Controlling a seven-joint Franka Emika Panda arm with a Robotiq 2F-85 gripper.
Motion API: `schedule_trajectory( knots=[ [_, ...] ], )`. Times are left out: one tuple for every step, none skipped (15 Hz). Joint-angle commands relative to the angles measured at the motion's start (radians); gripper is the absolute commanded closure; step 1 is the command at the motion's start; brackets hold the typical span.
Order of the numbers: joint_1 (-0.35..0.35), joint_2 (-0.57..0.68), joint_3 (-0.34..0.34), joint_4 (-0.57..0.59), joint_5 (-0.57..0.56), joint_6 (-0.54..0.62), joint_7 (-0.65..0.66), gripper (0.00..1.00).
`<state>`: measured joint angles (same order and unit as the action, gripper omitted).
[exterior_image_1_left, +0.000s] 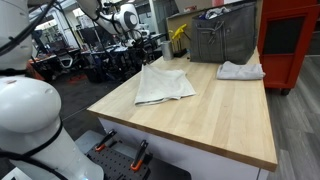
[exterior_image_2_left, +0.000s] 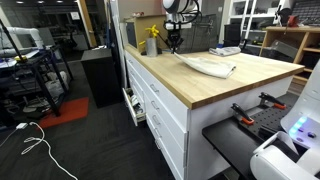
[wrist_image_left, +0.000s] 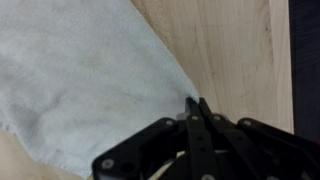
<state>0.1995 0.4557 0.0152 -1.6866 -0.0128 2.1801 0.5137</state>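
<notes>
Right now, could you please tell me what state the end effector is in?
End effector: closed, apparently pinching the corner of the towel.

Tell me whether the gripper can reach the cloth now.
Probably yes: the gripper sits right at a corner of the cloth with nothing between them, though its jaws look shut.

wrist view | pale blue-grey fabric cloth runs off top and left edges | black metal claw cut off at bottom edge | whether tips pinch cloth corner: unclear
</notes>
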Motion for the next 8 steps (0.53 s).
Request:
schedule_trajectory(
  knots=[
    [-0.041, -0.054, 0.006, -0.02, 0.082, -0.04, -0.022, 0.99],
    [-0.05, -0.064, 0.003, -0.028, 0.101, -0.042, -0.019, 0.99],
    [-0.06, -0.073, 0.0, -0.035, 0.119, -0.04, -0.011, 0.99],
    [-0.068, -0.081, -0.003, -0.042, 0.135, -0.04, -0.006, 0.99],
    [-0.077, -0.088, -0.006, -0.052, 0.149, -0.033, 0.0, 0.99],
    [-0.085, -0.098, -0.009, -0.067, 0.162, -0.026, 0.004, 0.99],
    [-0.091, -0.104, -0.011, -0.079, 0.172, -0.02, 0.008, 0.99],
    [-0.096, -0.119, -0.014, -0.104, 0.179, -0.009, 0.006, 0.99]
  ],
)
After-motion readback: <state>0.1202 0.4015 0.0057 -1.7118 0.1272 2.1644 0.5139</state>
